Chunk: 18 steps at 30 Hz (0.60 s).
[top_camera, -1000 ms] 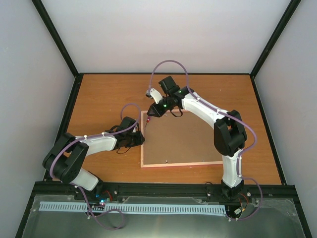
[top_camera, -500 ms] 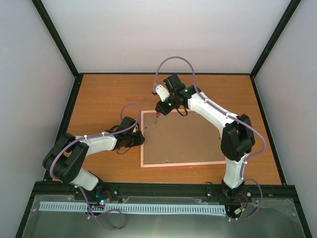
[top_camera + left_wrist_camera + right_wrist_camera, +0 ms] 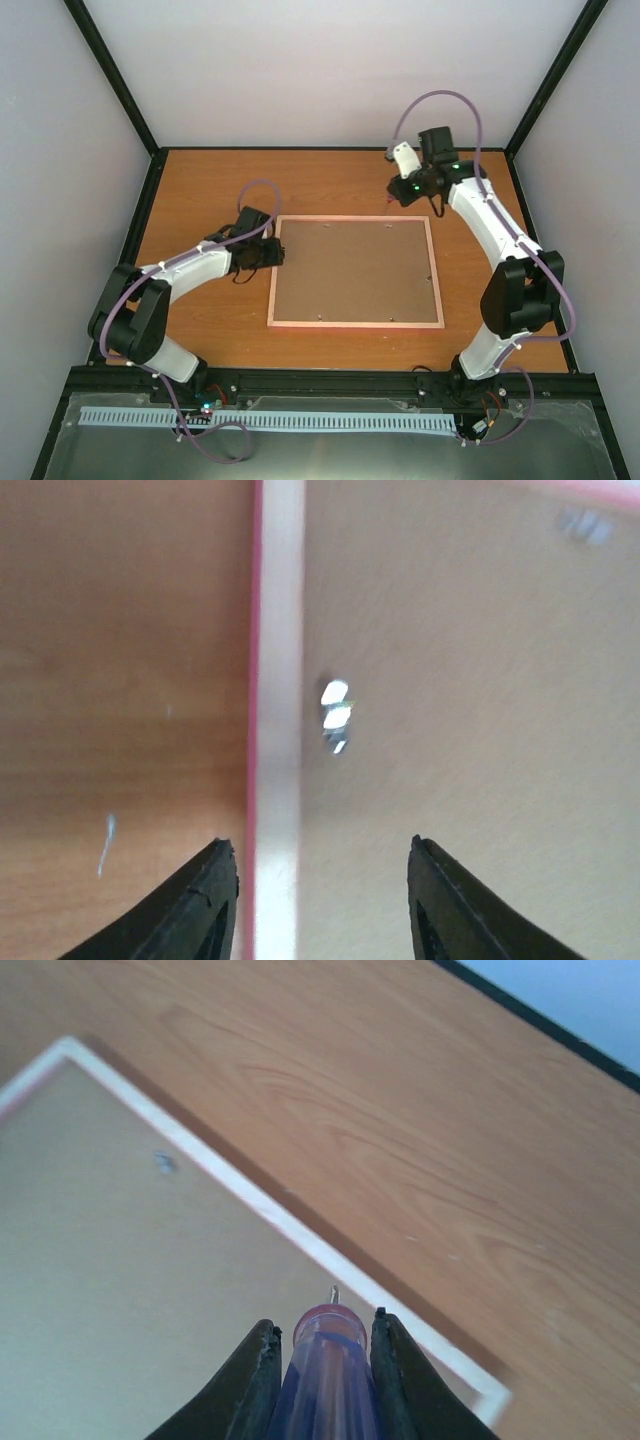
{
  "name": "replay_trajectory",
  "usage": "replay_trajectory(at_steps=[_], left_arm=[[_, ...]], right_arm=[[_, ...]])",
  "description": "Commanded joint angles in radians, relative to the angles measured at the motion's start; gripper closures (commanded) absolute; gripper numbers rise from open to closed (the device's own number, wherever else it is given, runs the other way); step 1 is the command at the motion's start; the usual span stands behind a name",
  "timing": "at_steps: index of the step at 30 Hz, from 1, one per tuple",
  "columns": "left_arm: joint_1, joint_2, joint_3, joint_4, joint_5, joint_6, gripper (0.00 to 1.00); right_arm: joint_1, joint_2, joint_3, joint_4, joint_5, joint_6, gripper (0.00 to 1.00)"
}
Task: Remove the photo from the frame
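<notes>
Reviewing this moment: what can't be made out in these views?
- Photo: hidden in every view; the frame lies face down, its backing board covering it.
- Metal tab, left wrist view: blurred, its position unclear.
- Screwdriver, right wrist view: handle cut off by the bottom edge, held in the right end effector.
- Left end effector, left wrist view: contact with the frame unclear.
</notes>
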Motion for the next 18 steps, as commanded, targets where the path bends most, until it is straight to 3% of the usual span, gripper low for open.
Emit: replay_trajectory(at_steps=[1,6,18], left_arm=[[0.007,-0.061,0.131,-0.112,-0.054,0.088,0.52],[-0.046,-0.189,0.099,-0.119,0.081,0.104,0.56],[-0.379,-0.324,-0.120,-0.181,0.385,0.029,0.76]], right_arm=[[-0.113,-0.001,0.007,0.033,0.008,-0.114,0.97],[-0.201,0.054,0.053,0.037,-0.003,-0.169,0.97],[-0.227,0.177,0.096,0.051,0.028,-0.247,0.97]])
